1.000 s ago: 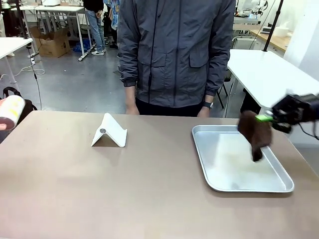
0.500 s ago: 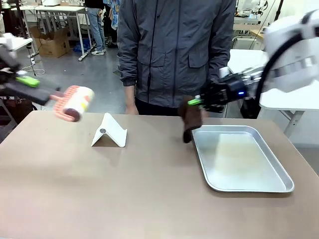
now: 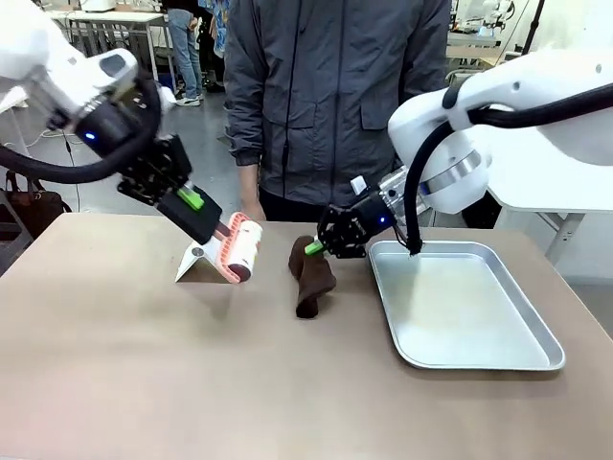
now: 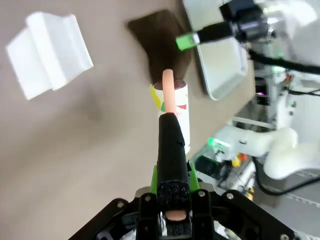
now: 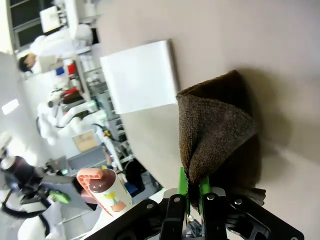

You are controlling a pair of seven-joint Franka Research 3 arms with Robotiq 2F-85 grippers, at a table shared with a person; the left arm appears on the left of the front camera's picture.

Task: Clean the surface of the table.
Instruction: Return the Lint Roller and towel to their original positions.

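Table beneath right hand, cloth clamped

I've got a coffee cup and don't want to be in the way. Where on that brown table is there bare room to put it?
The near half of the table, in front of the white stand and left of the tray, is bare. It is crowded at the far middle, where the left gripper holds a roller beside the right gripper's brown cloth.

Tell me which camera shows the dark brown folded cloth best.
The right wrist view: the dark brown folded cloth sits close up, pinched by the right gripper. The front view shows it whole but small, touching the table; the left wrist view shows it partly behind the lint roller.
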